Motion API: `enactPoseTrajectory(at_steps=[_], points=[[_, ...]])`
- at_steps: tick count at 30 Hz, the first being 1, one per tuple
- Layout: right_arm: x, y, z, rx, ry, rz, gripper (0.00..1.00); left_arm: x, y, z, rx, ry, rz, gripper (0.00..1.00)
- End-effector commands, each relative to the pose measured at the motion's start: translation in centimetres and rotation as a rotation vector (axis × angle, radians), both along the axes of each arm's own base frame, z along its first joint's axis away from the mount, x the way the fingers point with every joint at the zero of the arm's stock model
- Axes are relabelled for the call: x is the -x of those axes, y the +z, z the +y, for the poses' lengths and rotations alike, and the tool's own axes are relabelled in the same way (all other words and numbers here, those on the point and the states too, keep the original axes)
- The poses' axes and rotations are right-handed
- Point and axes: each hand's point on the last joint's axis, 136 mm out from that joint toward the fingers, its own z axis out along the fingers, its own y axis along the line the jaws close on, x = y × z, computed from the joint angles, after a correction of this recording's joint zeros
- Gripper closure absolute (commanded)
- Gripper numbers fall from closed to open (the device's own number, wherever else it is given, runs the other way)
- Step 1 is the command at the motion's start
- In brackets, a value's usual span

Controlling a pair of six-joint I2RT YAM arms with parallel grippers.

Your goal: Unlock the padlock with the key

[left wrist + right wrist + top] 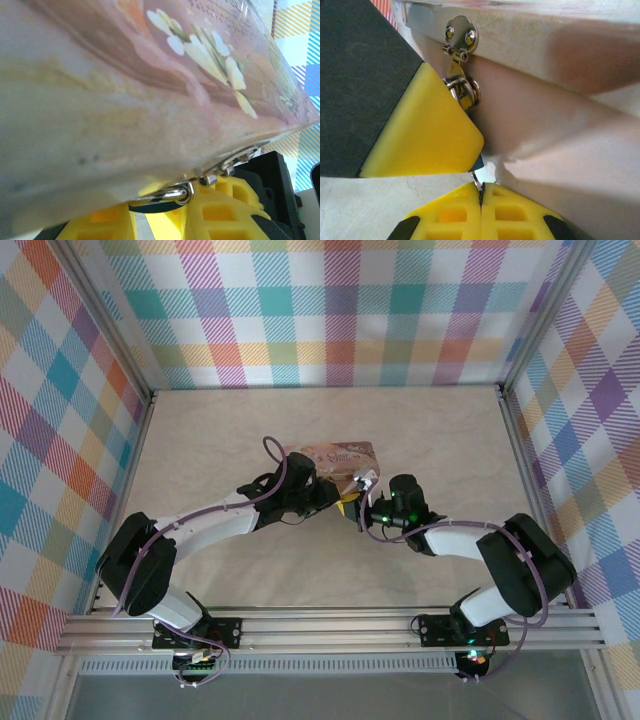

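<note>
Two tools at the hasp (pixel 461 32) of the pink tin (pixel 330 455): left tool (pixel 165 201) clamps the padlock (pixel 176 194), right tool (pixel 481 194) pinches the key (pixel 479 184). Likely risk: the thin key twists in that pinch and misses the keyhole.

Cream flowers pattern the pink illustrated tin box (pixel 150 75); pastel plaid covers the twelve-o'clock wall panel (pixel 330 300); the right gripper (pixel 481 190) is yellow, the thin metal key (pixel 482 176) silvery-grey.

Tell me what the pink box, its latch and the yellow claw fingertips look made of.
Pink box: likely painted tin, glossy, with printed flowers and soft reflections. Latch: polished silvery metal, with mirror glints and two rivets. Fingertips of the right claw: matte yellow plastic, probably moulded, judging by the ribbed pockets.
</note>
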Motion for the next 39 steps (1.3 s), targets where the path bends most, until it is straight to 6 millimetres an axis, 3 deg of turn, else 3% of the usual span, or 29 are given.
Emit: enactPoseTrajectory(at_steps=[1, 11, 17, 28, 39], points=[[-1.3, 5.2, 1.7, -0.108, 0.034, -0.142, 0.99, 0.4, 3.0, -2.5, 0.09, -0.087, -0.052, 0.79], [-1.5, 7.7, 2.2, -0.154, 0.046, -0.166, 0.99, 0.4, 2.6, -2.6, 0.088, -0.088, -0.044, 0.79], [-1.5, 7.8, 2.2, -0.16, 0.048, -0.16, 0.99, 0.4, 2.5, -2.7, 0.09, -0.089, -0.041, 0.79], [-0.6, 2.9, 1.0, -0.105, 0.002, -0.055, 1.0, 0.0, 0.8, -3.0, 0.079, -0.082, -0.025, 0.79], [0.2, -1.2, -0.1, -0.083, -0.047, 0.05, 1.0, -0.2, -2.3, -2.8, 0.052, -0.068, -0.002, 0.78]])
